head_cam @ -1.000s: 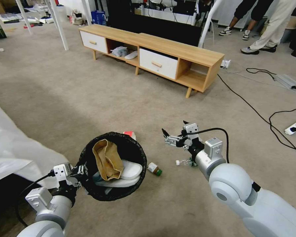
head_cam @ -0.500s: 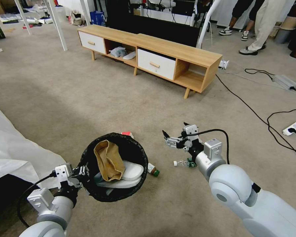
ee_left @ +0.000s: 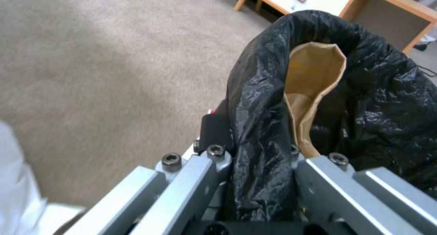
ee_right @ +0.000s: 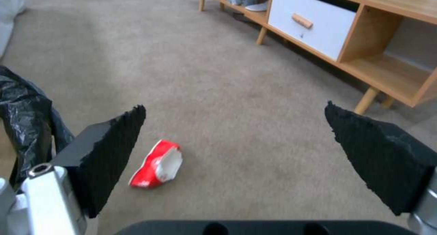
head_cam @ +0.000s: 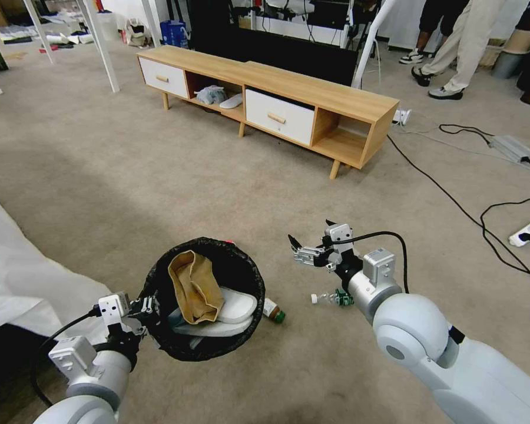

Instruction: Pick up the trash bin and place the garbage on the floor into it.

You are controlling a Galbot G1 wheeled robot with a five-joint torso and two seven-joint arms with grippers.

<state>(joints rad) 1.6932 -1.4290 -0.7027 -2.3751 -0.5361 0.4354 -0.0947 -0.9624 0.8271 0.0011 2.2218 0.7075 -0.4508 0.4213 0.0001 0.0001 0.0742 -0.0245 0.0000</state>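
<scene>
My left gripper [head_cam: 145, 307] is shut on the left rim of the trash bin [head_cam: 248, 266] and holds it above the floor [head_cam: 159, 176]. The black liner [ee_left: 264, 126] is pinched between its fingers [ee_left: 200, 173]. A brown paper bag [head_cam: 194, 287] and flat white pieces lie inside the bin. To the bin's right my right gripper [head_cam: 310, 232] hangs open above the carpet with nothing in it. A crushed red can [ee_right: 157, 163] lies on the floor beyond its fingers [ee_right: 109, 153]. A green-capped bottle [head_cam: 273, 310] and a clear bottle [head_cam: 328, 298] lie between bin and right arm.
A low wooden cabinet [head_cam: 312, 94] with white drawers stands ahead. Black cables [head_cam: 453, 197] and a power strip [head_cam: 527, 231] run along the right. A white sheet [head_cam: 23, 271] covers the left. White frame legs [head_cam: 103, 56] stand at the back left, people at the back right.
The whole picture has drifted a little, so the camera moved. The bin now hides more of the red can. Both grippers keep their hold and pose.
</scene>
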